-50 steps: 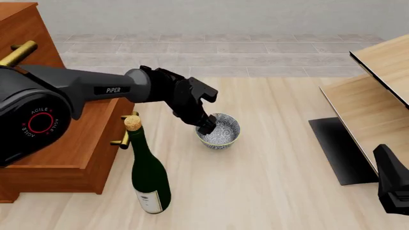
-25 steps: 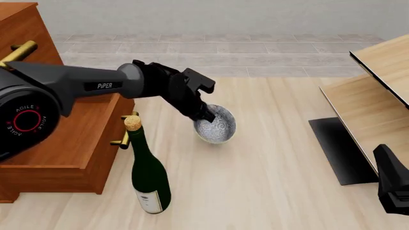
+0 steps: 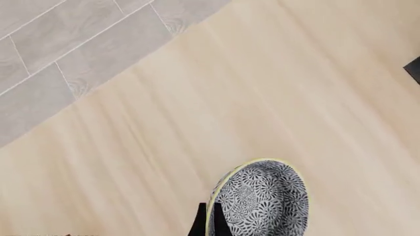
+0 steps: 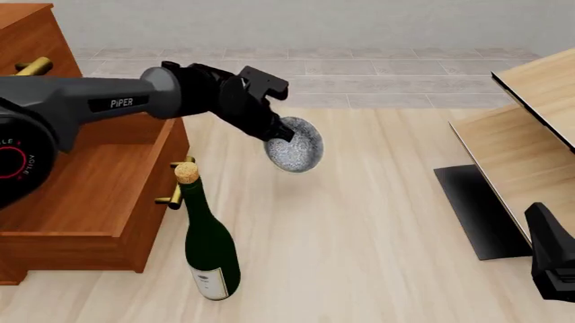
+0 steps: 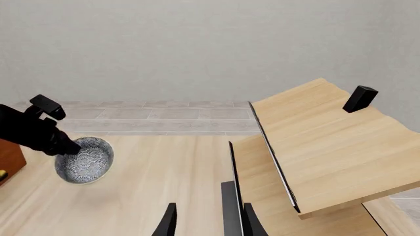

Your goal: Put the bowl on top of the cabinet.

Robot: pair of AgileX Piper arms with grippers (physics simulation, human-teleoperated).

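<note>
The bowl (image 4: 297, 147) hangs above the table, tipped on its side so its blue-and-white speckled inside faces the front camera. My left gripper (image 4: 277, 130) is shut on its rim. In the left wrist view the rim of the bowl (image 3: 262, 196) is pinched between the dark fingers (image 3: 198, 225). The right wrist view shows the bowl (image 5: 84, 160) held by the left gripper (image 5: 64, 145). The reddish-brown cabinet (image 4: 90, 195) stands at the left, its top beyond the frame's upper left. My right gripper (image 5: 210, 222) is open at the lower right, holding nothing.
A green wine bottle (image 4: 211, 249) with a cork stands in front of the cabinet, beside its brass handles (image 4: 174, 195). Pale light-wood furniture (image 4: 530, 128) with a black base (image 4: 476, 208) fills the right side. A small black block (image 5: 361, 98) sits on it.
The left gripper has lifted the bowl off the table, carrying it up and slightly left toward the cabinet. The bowl has tipped from upright onto its side. The right arm is unchanged.
</note>
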